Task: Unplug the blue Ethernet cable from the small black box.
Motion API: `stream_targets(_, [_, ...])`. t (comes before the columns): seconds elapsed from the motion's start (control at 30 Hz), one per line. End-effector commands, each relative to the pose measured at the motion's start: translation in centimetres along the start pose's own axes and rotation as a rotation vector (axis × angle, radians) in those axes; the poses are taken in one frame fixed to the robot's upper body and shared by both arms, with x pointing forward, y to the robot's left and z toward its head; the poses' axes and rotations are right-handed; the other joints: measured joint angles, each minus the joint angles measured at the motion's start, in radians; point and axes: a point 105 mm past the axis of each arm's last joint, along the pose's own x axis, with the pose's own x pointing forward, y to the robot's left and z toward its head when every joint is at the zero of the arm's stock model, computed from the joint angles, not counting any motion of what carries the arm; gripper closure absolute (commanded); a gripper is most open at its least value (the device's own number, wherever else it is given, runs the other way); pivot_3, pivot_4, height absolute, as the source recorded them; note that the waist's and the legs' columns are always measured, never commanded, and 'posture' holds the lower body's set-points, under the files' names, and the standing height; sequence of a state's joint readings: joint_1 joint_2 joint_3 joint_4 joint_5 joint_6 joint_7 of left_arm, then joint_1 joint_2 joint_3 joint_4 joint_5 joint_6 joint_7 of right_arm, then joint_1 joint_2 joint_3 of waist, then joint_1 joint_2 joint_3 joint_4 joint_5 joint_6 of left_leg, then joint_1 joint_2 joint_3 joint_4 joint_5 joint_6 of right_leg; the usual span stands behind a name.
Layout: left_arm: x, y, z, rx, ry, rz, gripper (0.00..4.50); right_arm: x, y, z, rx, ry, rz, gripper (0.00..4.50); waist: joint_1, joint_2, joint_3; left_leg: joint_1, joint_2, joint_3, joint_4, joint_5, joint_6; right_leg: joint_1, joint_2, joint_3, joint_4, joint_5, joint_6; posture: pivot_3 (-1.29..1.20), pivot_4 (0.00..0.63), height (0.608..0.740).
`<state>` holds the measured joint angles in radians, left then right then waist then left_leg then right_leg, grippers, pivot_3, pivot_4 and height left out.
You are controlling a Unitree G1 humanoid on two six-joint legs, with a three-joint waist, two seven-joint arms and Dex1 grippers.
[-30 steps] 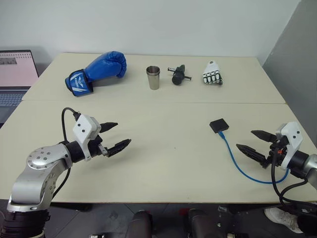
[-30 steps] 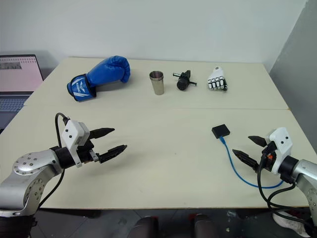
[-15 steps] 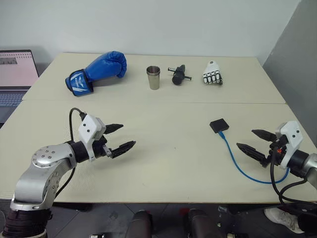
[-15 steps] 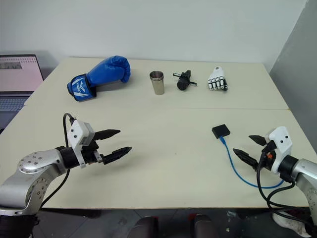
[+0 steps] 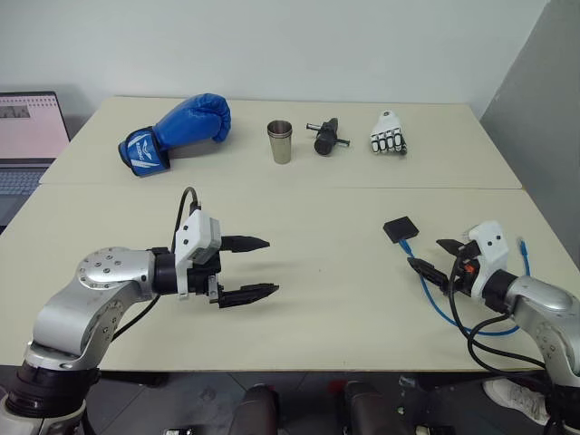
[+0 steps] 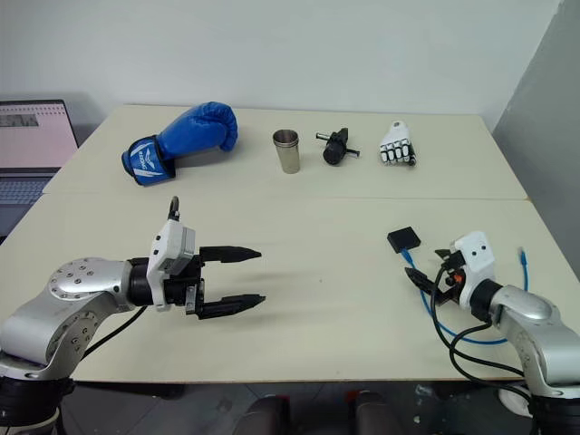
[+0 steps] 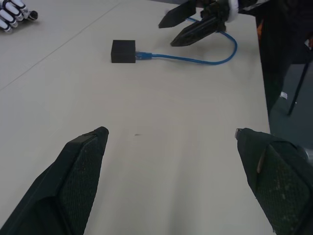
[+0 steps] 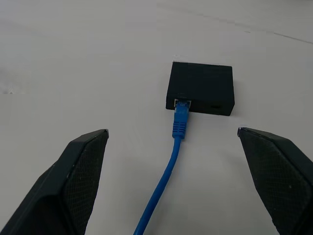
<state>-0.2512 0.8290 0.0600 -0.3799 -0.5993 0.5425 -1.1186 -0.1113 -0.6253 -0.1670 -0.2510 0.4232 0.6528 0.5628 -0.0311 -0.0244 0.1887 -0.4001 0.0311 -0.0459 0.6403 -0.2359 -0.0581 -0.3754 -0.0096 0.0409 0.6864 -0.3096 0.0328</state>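
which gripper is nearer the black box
Right. The right gripper hovers open just short of the black box, over the blue cable. The left gripper is open, far across the table.

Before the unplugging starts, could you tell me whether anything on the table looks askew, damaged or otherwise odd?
Nothing stands out. The blue Ethernet cable is plugged squarely into the small black box, which lies flat on the table. The metal cup stands upright, and nothing is spilled.
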Motion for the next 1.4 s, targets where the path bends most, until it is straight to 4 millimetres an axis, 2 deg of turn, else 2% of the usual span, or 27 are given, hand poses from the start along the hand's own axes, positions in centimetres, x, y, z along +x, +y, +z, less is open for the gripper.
stream_targets(0.03, [0.5,-0.3,0.7,0.035,-0.013,-0.043,0.06,1.1,-0.2,0.3,-0.018,-0.011,-0.038,0.02,0.0,0.001,0.0,0.0,0.0,0.001,0.0,0.0,0.0,0.0,0.0,0.0,0.0,0.0,0.0,0.0,0.15,0.74])
stream_targets(0.17, [0.8,-0.6,0.7,0.037,-0.01,-0.066,0.06,2.8,0.0,-0.2,-0.019,0.003,-0.055,0.02,-0.002,0.001,0.0,0.0,0.0,0.002,0.0,0.0,0.0,-0.002,0.001,0.001,0.0,0.0,-0.001,0.0,0.15,0.74])
stream_targets(0.37, [0.9,-0.8,0.8,0.04,-0.006,-0.078,0.06,3.7,-0.2,-1.1,-0.026,0.039,-0.071,0.02,-0.001,0.001,0.0,-0.001,0.0,0.003,0.0,0.0,0.0,-0.002,0.001,0.001,0.001,0.0,-0.001,0.0,0.15,0.74])
stream_targets(0.47, [0.9,-0.7,0.8,0.041,-0.005,-0.077,0.0,3.9,-0.7,-1.1,0.006,0.036,-0.095,0.48,-0.001,0.001,0.0,0.0,0.0,0.003,0.0,0.0,0.0,-0.002,0.001,0.001,0.001,0.0,-0.001,0.0,0.15,0.74])
stream_targets(0.73, [0.9,-0.6,0.5,0.039,-0.002,-0.07,0.0,4.0,-0.9,-1.0,-0.014,0.05,-0.084,2.37,-0.002,0.001,0.0,0.0,0.0,0.003,0.0,0.0,0.0,-0.002,0.001,0.001,0.002,0.0,-0.001,0.0,0.15,0.74])
stream_targets(1.0, [0.6,0.1,-0.2,-0.015,-0.007,-0.033,0.0,3.6,-0.4,-0.3,-0.157,0.059,-0.008,4.34,-0.001,0.001,0.0,0.0,0.0,0.003,0.0,0.0,0.0,-0.002,0.001,0.001,0.002,0.0,-0.001,0.0,0.15,0.74])
stream_targets(1.03, [0.4,0.3,-0.3,-0.032,-0.017,-0.026,0.0,3.5,-0.3,0.0,-0.182,0.056,0.007,4.41,-0.001,0.001,0.0,0.0,0.0,0.003,0.0,0.0,0.0,-0.002,0.001,0.001,0.001,0.0,-0.001,0.0,0.15,0.74])
stream_targets(1.13, [0.1,0.9,-0.5,-0.098,-0.043,0.0,0.0,3.3,0.1,1.2,-0.327,0.032,0.056,4.42,-0.001,0.001,0.001,0.0,0.0,0.003,0.0,0.0,0.0,-0.002,0.001,0.001,0.001,0.0,-0.001,0.0,0.15,0.74])
stream_targets(1.23, [-0.4,1.4,-0.1,-0.249,-0.12,-0.01,0.0,3.0,1.8,3.9,-0.622,-0.058,0.169,4.42,-0.001,0.001,0.001,-0.001,0.0,0.004,0.0,0.0,0.0,-0.004,0.001,0.001,0.002,0.0,0.0,0.0,0.15,0.74])
stream_targets(1.4, [-1.0,2.2,0.7,-0.457,-0.209,-0.052,0.0,3.2,5.3,6.3,-1.086,-0.199,0.362,4.42,-0.008,0.002,0.001,0.0,0.001,0.004,0.0,0.0,0.0,-0.004,0.001,0.001,0.003,-0.001,0.001,0.0,0.15,0.74])
